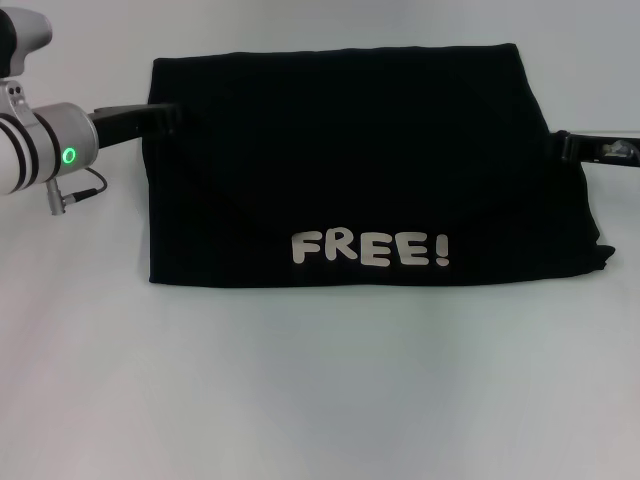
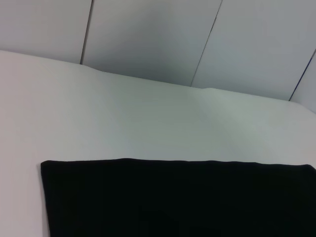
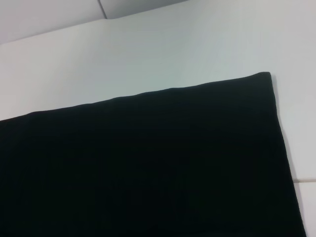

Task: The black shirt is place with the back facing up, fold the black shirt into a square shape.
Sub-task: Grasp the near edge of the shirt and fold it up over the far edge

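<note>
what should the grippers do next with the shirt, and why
Probably bring one side edge across toward the other. The black shirt already lies folded into a wide rectangle on the table, lettering showing near its front edge, so it is wider than square. The left gripper and right gripper sit at its two side edges, placed for that fold.

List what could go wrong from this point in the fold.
1. The black shirt is wider than deep, so the next fold may leave a rectangle, not a square.
2. The left pincer and right pincer sit at opposite side edges; uneven pulling could skew the layers.
3. The shirt's near right corner juts out and may stay misaligned.
</note>
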